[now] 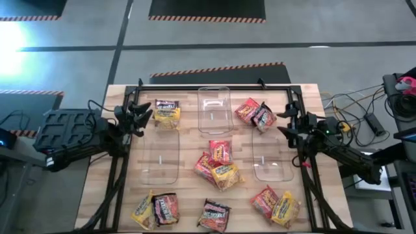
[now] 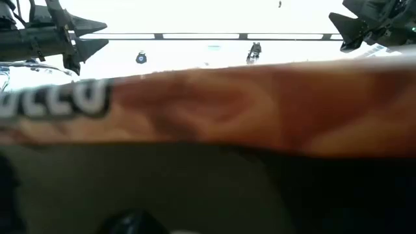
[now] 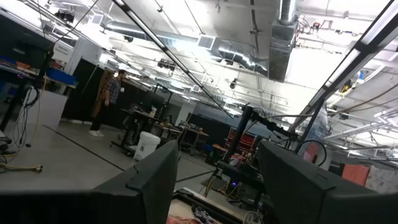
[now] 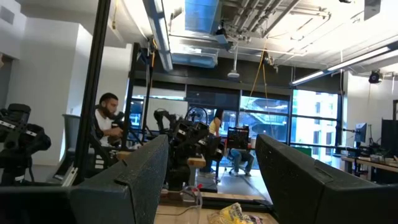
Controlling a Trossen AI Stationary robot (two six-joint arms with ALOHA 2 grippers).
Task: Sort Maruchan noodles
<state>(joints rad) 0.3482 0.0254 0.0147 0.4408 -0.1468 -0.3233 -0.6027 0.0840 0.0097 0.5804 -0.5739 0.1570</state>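
Parted dark fingers [image 3: 146,180], lab ceiling ducts [image 3: 283,37], distant standing person [image 3: 107,102]

Left gripper [image 1: 144,114] raised at the far left, fingers parted, holding nothing; right gripper [image 1: 283,121] raised at the far right, fingers parted, likewise empty

A blurred packet [image 2: 208,110], seemingly a noodle wrapper, blocks the low view.

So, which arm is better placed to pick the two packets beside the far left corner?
The left arm, probably. Its tool hangs open right beside the two packets, nothing between them. The right tool, also open, waits across the table, nearer the red packets.
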